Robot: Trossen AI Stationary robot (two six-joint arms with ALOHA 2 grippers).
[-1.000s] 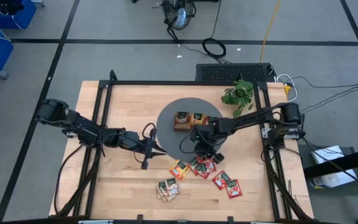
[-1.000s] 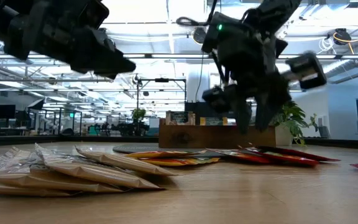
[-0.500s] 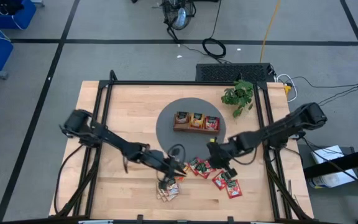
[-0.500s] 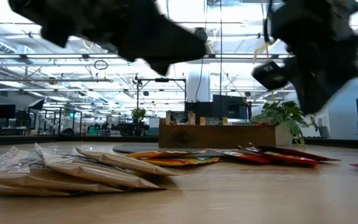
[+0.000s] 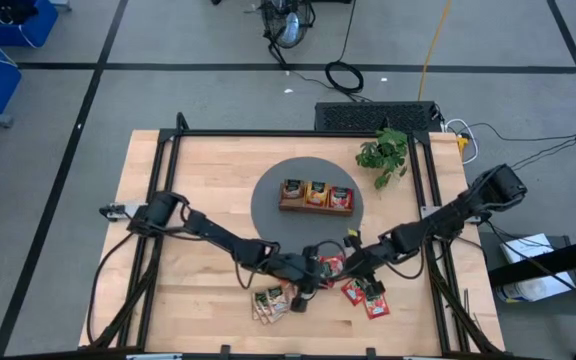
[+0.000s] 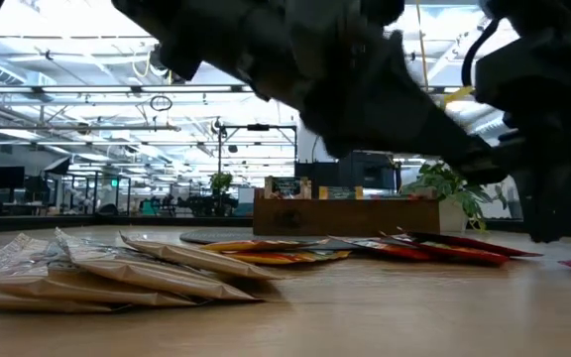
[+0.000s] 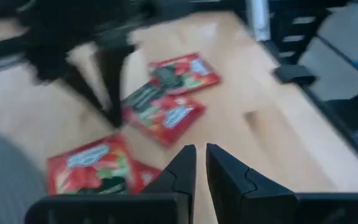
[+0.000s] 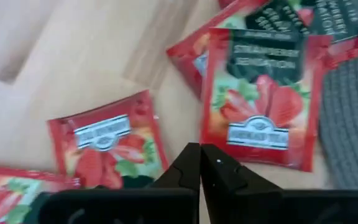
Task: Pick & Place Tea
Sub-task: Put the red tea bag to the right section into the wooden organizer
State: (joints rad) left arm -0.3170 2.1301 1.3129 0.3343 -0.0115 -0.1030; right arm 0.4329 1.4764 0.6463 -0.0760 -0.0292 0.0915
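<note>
Tea sachets (image 5: 330, 268) are scattered on the table (image 5: 198, 180) directly beneath both grippers. The right gripper (image 8: 200, 163) is held closed, empty, between two red sachets (image 8: 107, 142). The left gripper (image 7: 200, 163) is nearly closed (a thin gap remains), with red sachets (image 7: 166, 115) just ahead of it.

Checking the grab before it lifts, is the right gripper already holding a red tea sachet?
No. In the right wrist view the right gripper has its fingers shut with nothing between them, above red sachets lying flat on the table.
</note>
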